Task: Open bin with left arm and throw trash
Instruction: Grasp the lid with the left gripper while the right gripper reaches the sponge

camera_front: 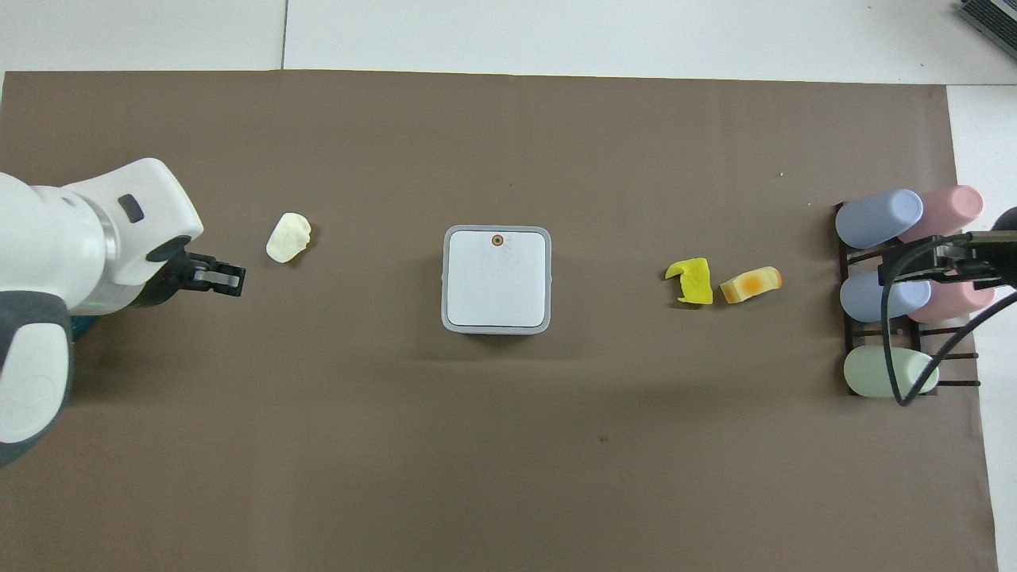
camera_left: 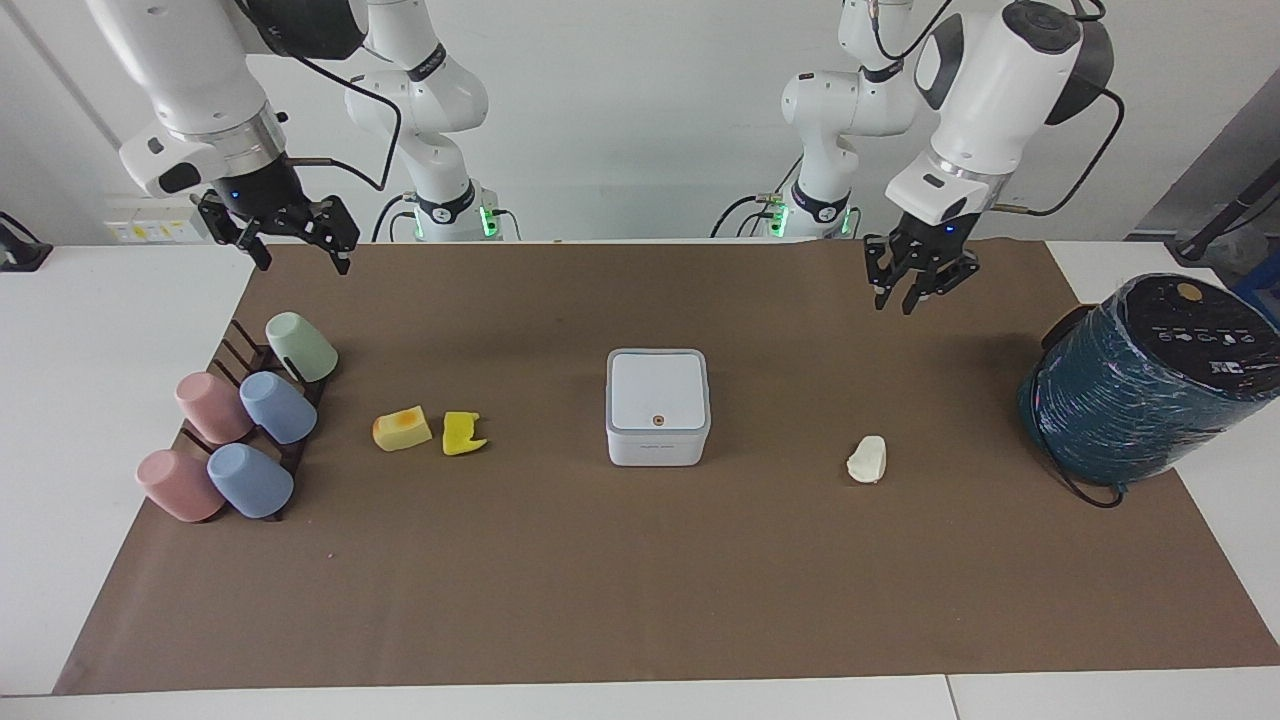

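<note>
Now: 1 bin lid shut, 3 trash scraps beside: wedge, jagged pc, lump. L gripper up over mat toward L-arm end from bin, fingers narrow, empty; R gripper waits, wide.

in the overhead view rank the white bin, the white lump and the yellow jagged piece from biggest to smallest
1. white bin, clearly largest.
2-3. white lump and yellow jagged piece: they look alike in size, so no ranking.
</note>
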`<state>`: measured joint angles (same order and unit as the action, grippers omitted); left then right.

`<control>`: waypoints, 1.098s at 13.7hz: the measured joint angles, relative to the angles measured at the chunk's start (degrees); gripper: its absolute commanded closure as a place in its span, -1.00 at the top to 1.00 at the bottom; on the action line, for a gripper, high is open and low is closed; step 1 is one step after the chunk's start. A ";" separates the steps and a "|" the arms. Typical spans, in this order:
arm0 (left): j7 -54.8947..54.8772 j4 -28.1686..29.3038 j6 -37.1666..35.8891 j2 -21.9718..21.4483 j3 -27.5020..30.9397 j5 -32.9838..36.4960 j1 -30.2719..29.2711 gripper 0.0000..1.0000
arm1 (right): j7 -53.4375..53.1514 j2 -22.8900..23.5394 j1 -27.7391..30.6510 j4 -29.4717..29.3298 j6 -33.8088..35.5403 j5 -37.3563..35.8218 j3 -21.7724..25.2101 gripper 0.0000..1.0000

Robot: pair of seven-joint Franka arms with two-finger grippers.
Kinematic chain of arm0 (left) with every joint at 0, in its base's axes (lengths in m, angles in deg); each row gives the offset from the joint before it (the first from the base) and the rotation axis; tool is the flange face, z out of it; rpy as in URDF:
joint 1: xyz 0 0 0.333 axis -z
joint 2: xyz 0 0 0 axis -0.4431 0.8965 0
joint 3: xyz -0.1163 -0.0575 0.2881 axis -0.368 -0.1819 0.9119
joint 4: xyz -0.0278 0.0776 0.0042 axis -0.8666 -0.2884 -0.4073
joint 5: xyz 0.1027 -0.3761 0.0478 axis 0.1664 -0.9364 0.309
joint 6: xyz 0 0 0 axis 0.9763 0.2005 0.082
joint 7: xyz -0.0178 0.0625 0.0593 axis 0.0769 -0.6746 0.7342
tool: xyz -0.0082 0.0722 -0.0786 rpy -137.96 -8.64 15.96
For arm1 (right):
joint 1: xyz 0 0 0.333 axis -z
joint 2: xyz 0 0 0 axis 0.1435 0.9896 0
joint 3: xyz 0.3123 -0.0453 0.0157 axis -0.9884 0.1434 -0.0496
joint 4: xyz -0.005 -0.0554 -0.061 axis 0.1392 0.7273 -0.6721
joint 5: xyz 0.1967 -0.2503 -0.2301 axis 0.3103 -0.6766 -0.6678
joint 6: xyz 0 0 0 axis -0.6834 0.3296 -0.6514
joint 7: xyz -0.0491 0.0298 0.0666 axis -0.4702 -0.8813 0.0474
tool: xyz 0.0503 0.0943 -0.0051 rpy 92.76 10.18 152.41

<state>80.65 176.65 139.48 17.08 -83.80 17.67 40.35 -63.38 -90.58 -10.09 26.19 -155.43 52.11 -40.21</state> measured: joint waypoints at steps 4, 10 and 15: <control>2.54 1.47 7.30 2.66 -0.16 0.00 6.61 -1.00 | 0.00 -0.01 0.00 0.11 -0.41 0.04 0.00 1.00; 13.78 0.21 24.95 13.52 -0.25 0.00 15.73 -1.00 | 0.00 -0.36 -1.03 12.69 -20.05 0.87 -0.99 1.00; 14.77 -0.51 32.18 16.50 -0.32 0.00 18.67 -1.00 | -1.03 7.13 -4.35 17.96 -32.22 0.93 -1.05 1.00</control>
<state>95.42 176.14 171.66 33.58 -84.12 17.66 59.03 -64.42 -83.45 -14.45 44.15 -187.65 53.04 -41.27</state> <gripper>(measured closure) 0.991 0.000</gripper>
